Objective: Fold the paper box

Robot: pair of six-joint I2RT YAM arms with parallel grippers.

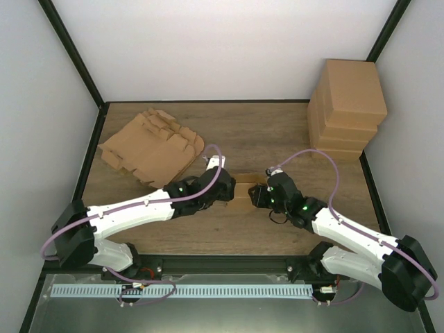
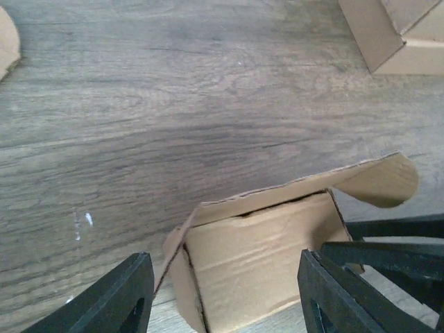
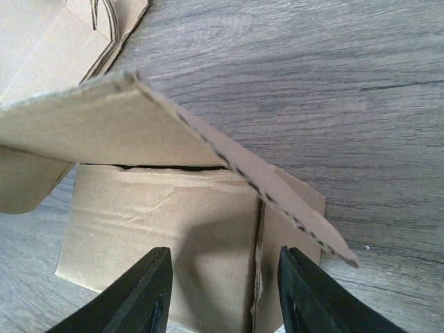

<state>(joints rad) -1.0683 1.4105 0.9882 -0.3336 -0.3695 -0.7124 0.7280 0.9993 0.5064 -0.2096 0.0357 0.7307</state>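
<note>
A small brown cardboard box [image 1: 244, 193], partly folded, lies on the wooden table between my two grippers. In the left wrist view the box [image 2: 263, 257] shows its inner wall with a rounded flap sticking out at the right. My left gripper [image 2: 225, 298] is open, its jaws wide on either side of the box. In the right wrist view the box [image 3: 173, 236] has a raised lid flap slanting across it. My right gripper [image 3: 223, 291] is partly closed, its jaws at the box's side panel.
A pile of flat unfolded cardboard blanks [image 1: 152, 147] lies at the back left. A stack of finished boxes [image 1: 347, 111] stands at the back right. Black frame rails run along the table's edges.
</note>
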